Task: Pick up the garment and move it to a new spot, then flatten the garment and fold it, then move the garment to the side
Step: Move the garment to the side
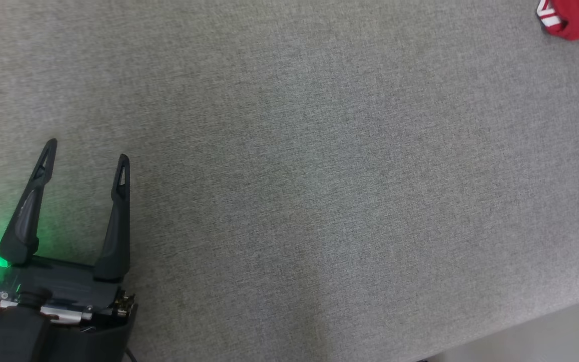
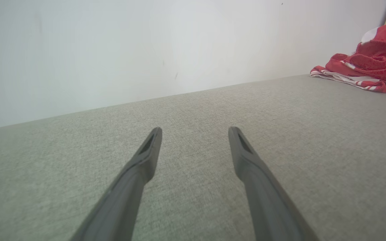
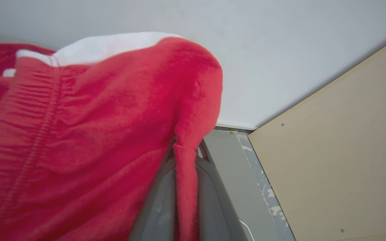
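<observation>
The garment [image 1: 573, 19] is red cloth with white stripes, bunched at the far right corner of the grey surface [image 1: 319, 176]. From the left wrist it shows as a crumpled red heap [image 2: 369, 65] at the far right, lifted at its top. My left gripper [image 1: 86, 153] stands open over bare grey fabric at the lower left, nothing between its fingers [image 2: 146, 157], far from the garment. In the right wrist view a fold of the red garment [image 3: 95, 117] is pinched between my right gripper's two fingers [image 3: 186, 150], which are shut on it.
A pale wall [image 2: 146, 43] runs along the far edge of the grey surface. A beige panel [image 3: 340, 150] stands beside the wall at the right. The surface's near edge [image 1: 520, 322] slants across the lower right corner.
</observation>
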You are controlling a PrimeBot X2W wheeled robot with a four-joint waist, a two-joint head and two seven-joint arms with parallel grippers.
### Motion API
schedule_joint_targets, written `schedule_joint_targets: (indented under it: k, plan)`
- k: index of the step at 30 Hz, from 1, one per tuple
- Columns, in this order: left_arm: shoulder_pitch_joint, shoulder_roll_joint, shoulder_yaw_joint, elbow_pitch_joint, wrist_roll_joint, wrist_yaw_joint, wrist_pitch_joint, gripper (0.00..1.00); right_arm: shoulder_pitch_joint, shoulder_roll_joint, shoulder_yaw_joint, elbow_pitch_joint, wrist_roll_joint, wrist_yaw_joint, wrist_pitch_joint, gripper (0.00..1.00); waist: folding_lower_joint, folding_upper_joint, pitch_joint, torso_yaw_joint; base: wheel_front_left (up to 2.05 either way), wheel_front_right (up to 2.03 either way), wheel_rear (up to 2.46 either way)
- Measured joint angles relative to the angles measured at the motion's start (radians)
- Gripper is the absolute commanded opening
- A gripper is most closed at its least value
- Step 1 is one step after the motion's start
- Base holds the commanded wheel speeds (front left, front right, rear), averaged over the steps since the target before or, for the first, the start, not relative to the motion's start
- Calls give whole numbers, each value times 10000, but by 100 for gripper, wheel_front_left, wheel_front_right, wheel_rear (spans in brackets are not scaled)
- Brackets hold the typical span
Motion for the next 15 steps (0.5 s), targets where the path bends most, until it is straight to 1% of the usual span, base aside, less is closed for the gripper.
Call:
schedule_joint_targets:
  k: [4, 5, 6, 7, 13, 15]
  plan:
    - [0, 81, -19, -167, -2, 0, 82, 100, -47, 150, -205, 186, -290, 0, -211, 0, 0, 0, 130, -129, 0, 0, 0]
    - [-2, 86, -17, -176, -4, 19, 84, 100, -49, 174, -242, 198, -380, 0, -316, 35, 0, 0, 136, -138, 0, 0, 0]
    - [-3, 84, -19, -178, -12, 40, 82, 100, -65, 194, -309, 259, -447, 0, -337, 78, 0, 0, 127, -137, 0, 0, 0]
    - [-4, 84, -19, -163, -33, 42, 82, 100, -97, 228, -380, 336, -500, 0, -349, 100, 0, 0, 110, -128, 0, 0, 0]
    - [-34, -23, -33, 301, -230, 146, -73, 100, -228, 286, -880, 474, -1139, 0, -809, 100, 1, 1, -181, -51, 0, 0, 0]
    - [-38, -104, -33, 564, -288, 224, -169, 100, -235, 416, -965, 359, -1220, 0, -941, 100, 1, 1, -364, -9, 0, 0, 0]
